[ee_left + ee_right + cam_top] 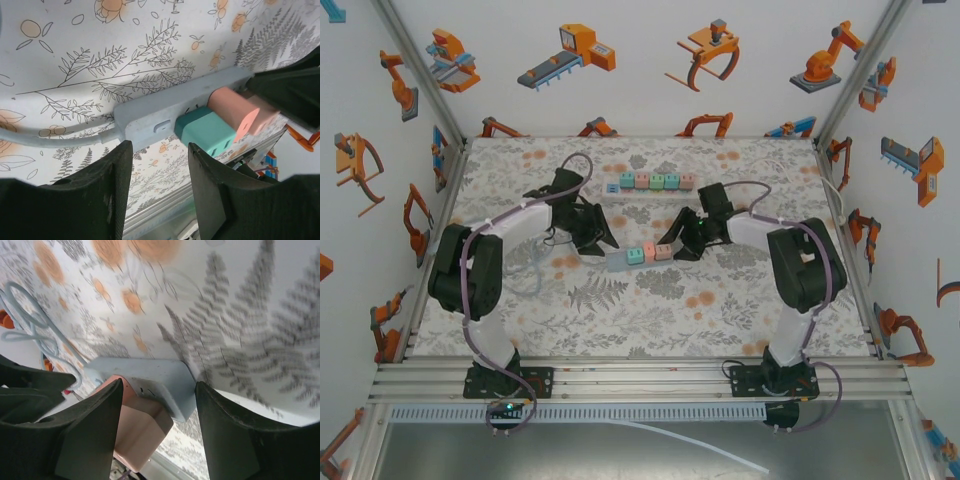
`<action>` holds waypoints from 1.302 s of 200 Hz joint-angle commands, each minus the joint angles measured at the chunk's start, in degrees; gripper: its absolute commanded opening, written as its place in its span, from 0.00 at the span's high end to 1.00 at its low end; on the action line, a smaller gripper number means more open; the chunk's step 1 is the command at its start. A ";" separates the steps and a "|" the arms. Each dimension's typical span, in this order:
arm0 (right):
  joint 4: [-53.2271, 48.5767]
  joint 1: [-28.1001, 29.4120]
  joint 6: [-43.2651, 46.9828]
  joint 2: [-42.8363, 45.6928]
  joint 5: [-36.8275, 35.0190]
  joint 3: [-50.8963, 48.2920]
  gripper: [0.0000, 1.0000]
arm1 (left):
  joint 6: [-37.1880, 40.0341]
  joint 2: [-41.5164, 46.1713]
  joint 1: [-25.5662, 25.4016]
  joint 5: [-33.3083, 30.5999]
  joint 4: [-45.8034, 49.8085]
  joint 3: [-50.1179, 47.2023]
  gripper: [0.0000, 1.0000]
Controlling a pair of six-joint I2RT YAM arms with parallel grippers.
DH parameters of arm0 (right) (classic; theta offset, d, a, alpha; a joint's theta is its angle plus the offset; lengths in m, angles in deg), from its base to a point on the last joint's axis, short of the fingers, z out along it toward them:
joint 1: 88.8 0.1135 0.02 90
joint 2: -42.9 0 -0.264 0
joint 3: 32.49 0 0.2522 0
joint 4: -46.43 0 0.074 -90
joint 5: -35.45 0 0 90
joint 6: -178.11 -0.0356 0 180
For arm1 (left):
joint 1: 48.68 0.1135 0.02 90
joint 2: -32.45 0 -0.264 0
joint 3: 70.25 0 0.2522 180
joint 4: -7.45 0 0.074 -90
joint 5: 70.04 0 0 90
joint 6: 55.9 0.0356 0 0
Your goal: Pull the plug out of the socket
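A grey power strip, the socket [625, 260], lies mid-table with a teal plug [634, 255] and two pink plugs [663, 251] seated in it. In the left wrist view the socket [160, 112] carries the teal plug [207, 132] and two pink plugs [240, 112]. My left gripper [157, 150] is open just short of the socket's cable end, with nothing between its fingers. My right gripper [156, 390] is open and straddles the socket's far end [165, 382] and the outer pink plug [142, 432]; its left finger [95, 430] lies against the plug.
A second power strip with several coloured plugs [650, 182] lies toward the back of the table. The socket's grey cable [45, 137] trails off to the left, with loops of it [30, 320] on the table. Printed walls enclose the table on three sides.
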 commanded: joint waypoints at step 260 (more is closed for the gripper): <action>-3.36 11.46 102.47 19.16 0.93 -7.03 0.37 | 16.40 -0.54 -6.37 -12.85 4.32 0.09 0.45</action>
